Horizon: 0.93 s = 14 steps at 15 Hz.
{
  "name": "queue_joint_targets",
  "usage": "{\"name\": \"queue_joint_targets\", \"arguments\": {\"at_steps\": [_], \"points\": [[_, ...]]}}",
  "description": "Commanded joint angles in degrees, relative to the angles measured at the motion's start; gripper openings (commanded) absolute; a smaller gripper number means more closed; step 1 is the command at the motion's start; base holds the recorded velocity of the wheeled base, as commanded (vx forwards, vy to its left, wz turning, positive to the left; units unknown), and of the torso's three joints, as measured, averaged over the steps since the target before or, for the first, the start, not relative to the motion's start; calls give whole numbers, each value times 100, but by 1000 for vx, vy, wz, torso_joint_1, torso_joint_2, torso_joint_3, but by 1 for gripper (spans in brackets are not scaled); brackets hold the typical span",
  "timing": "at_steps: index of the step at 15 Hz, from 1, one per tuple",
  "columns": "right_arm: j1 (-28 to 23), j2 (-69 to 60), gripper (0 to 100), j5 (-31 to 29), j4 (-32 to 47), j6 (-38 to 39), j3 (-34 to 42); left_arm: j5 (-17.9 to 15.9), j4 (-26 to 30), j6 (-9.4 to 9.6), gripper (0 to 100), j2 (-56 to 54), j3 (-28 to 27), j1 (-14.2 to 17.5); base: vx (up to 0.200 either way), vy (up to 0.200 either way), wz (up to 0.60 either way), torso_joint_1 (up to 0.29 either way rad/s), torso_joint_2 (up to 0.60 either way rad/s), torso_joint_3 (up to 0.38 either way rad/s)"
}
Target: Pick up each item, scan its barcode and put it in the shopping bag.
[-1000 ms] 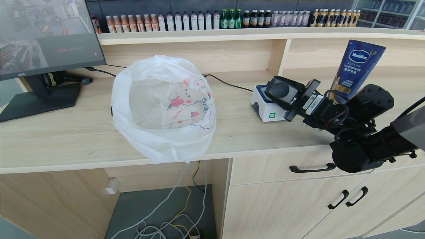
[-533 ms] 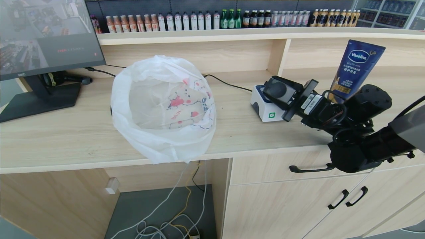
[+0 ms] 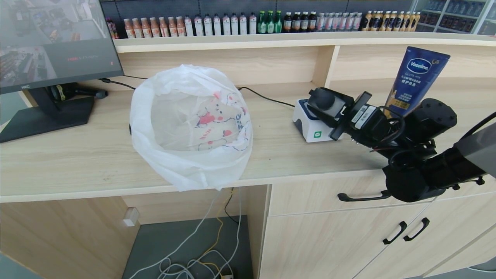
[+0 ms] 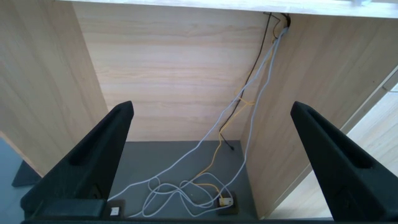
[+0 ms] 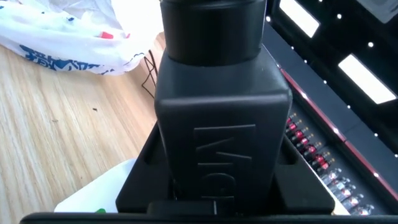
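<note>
In the head view the right end effector (image 3: 343, 112) pinches a dark square bottle (image 3: 327, 104) with a round cap just above the white scanner (image 3: 306, 126) on the counter (image 3: 77, 155), near the shopping bag (image 3: 155, 155). The right wrist view adds raised lettering on the bottle's face. The left wrist view shows the left end effector (image 4: 211, 112) spread wide, facing the bay under the counter where cables (image 4: 186, 193) lie.
</note>
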Motion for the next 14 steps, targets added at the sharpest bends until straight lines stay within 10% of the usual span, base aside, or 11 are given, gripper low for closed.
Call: {"name": "queue_joint_targets", "arguments": {"at_steps": [1, 7, 9, 14], "points": [[28, -210, 0, -118, -31, 116, -19, 0, -1, 0, 100, -2, 0, -7, 0, 0, 0, 0, 0, 0], [467, -983, 0, -1393, -31, 1540, 315, 0, -1, 0, 100, -2, 0, 1, 0, 0, 0, 0, 0, 0], [1030, -1475, 0, -3124, -31, 2727, 517, 0, -1, 0, 100, -2, 0, 1, 0, 0, 0, 0, 0, 0], [1276, -2671, 0, -4038, -31, 3781, 2661, 0, -1, 0, 100, -2, 0, 1, 0, 0, 0, 0, 0, 0]]}}
